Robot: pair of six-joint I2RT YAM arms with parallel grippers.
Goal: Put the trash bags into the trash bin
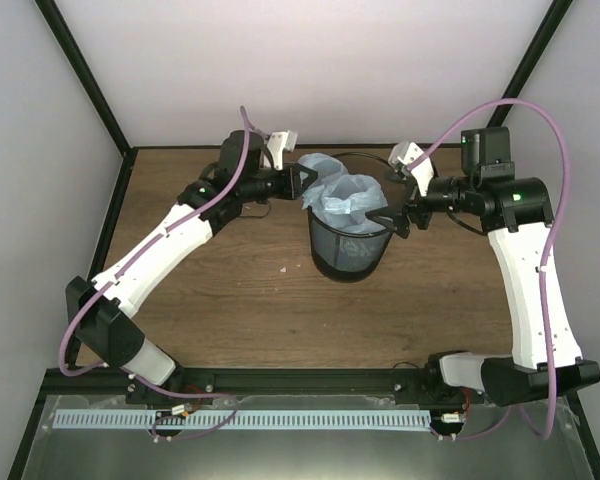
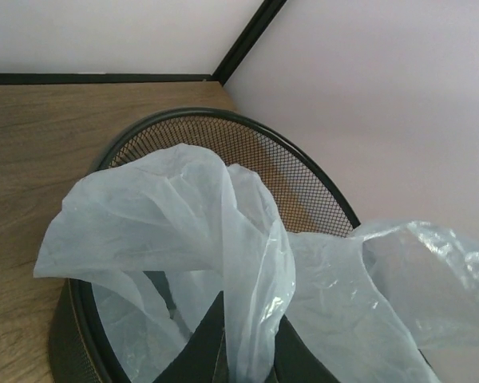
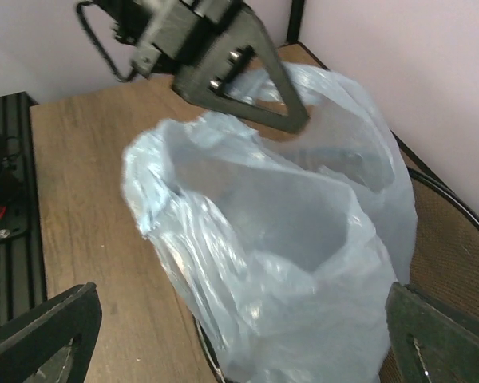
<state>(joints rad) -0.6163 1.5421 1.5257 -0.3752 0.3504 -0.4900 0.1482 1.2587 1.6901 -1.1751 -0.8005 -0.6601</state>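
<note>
Light-blue plastic trash bag (image 1: 342, 195) sits bunched in the mouth of the black mesh trash bin (image 1: 350, 258) and billows above the rim. The trash bin stands upright mid-way across the bench (image 1: 230, 300). At the bin's left rim, the left hand (image 1: 303, 184) pinches a fold of the bag. At the right rim, the right hand (image 1: 389, 219) is spread wide.
</note>
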